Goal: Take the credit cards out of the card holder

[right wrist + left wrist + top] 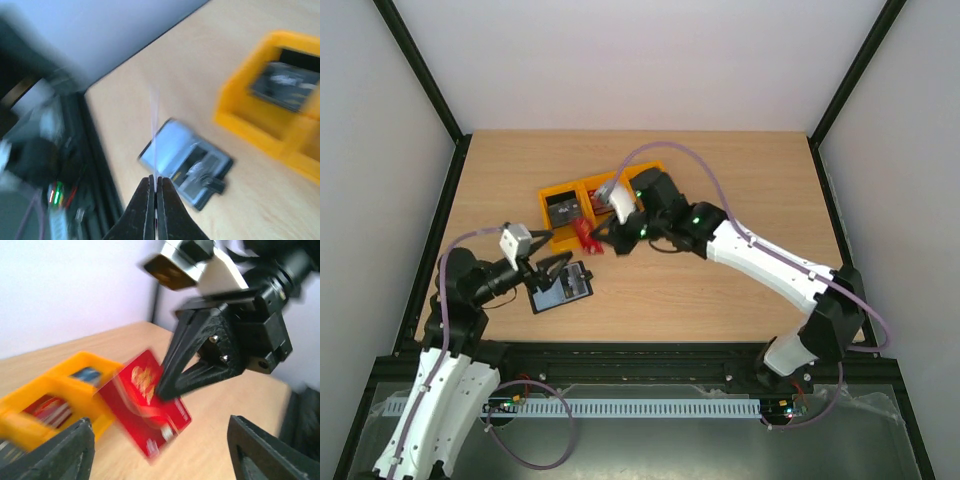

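clearly, right gripper (161, 391) pinching red card (142, 412), card holder (561, 287) open

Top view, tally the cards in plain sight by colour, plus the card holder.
Red cards: 2, one pinched in the right end effector, one in the yellow bin
Dark grey card: 1, in the yellow bin
Card holder: 1, open on the table
Total: 4
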You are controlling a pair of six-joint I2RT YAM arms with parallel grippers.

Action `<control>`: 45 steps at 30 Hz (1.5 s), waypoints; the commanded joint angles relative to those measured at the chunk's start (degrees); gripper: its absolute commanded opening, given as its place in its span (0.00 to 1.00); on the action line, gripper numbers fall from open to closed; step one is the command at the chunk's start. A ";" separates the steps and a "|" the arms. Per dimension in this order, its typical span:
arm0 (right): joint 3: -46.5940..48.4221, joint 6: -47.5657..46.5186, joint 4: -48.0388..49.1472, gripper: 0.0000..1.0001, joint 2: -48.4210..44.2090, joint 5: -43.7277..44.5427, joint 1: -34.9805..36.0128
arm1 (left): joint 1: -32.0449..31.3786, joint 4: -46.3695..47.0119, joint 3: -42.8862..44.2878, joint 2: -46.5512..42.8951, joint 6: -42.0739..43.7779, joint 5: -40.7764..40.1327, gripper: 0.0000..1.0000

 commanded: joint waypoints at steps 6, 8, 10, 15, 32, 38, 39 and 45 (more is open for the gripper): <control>-12.36 69.30 43.16 0.02 7.58 22.04 -10.76 | 4.69 2.47 -7.77 -8.52 -39.74 -47.42 0.84; -13.09 77.11 46.66 0.02 11.45 26.49 -10.70 | 5.78 -0.18 -9.87 -10.10 -45.06 -49.80 0.86; -11.40 82.48 47.56 0.02 15.27 29.96 -10.59 | 6.91 -3.12 -11.58 -11.23 -48.17 -51.54 0.88; -4.19 91.26 44.52 0.01 25.35 34.79 -9.57 | 10.20 -10.65 -16.43 -15.62 -56.53 -53.42 0.93; 6.83 100.74 38.43 0.01 39.43 43.89 -9.01 | 11.10 -10.24 -21.77 -23.21 -59.74 -53.34 0.99; 8.76 101.77 37.68 0.05 41.15 43.71 -8.66 | 11.10 -10.27 -21.91 -22.91 -59.87 -53.56 0.99; 9.06 101.38 37.64 0.12 41.27 43.66 -8.62 | 11.11 -10.26 -21.97 -22.88 -59.98 -53.50 0.99; 9.56 99.58 36.00 0.47 39.96 42.89 -8.59 | 11.10 -10.78 -22.00 -22.34 -60.46 -52.84 0.99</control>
